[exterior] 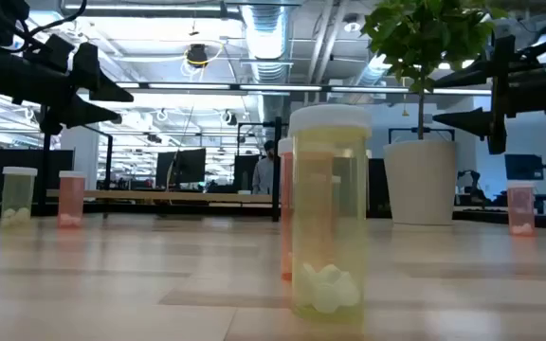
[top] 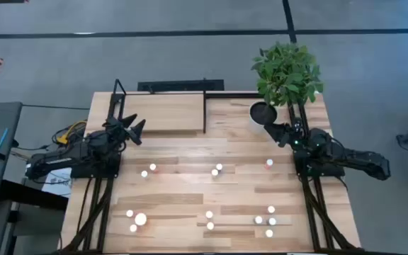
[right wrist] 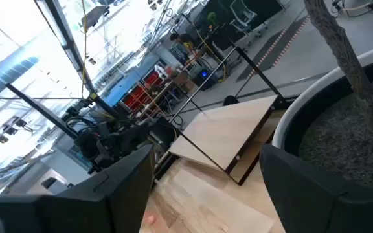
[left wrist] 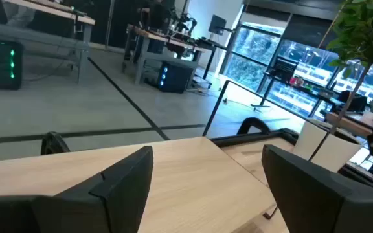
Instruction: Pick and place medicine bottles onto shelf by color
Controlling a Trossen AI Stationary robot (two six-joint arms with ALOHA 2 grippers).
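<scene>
On the desk, far edge: the shelf (top: 167,113), a light-wood board framed by thin black rods, lies between the left corner and the middle.
Shelf contents: no bottle shows on the board in the high view.
Medicine bottles, middle band: 2 near the left side (top: 148,170), 2 at the centre (top: 217,170), 1 reddish near the right side (top: 269,163).
Medicine bottles, near edge: 3 toward the left corner, 1 of them larger and white (top: 140,219); 2 at the middle (top: 209,220); 4 toward the right corner (top: 270,221).
Low view: a yellowish white-capped bottle (exterior: 329,210) stands upright closest to the camera, pale pills at its bottom, with an orange bottle (exterior: 286,208) just behind it.
Left gripper (top: 137,127): raised over the left end of the shelf, fingers spread wide, nothing between them.
Right gripper (top: 268,129): raised at the far right corner, just beside the white plant pot (top: 263,112), fingers (right wrist: 118,181) spread wide and empty.
Plant (top: 287,71): green leaves overhang the far right corner.
</scene>
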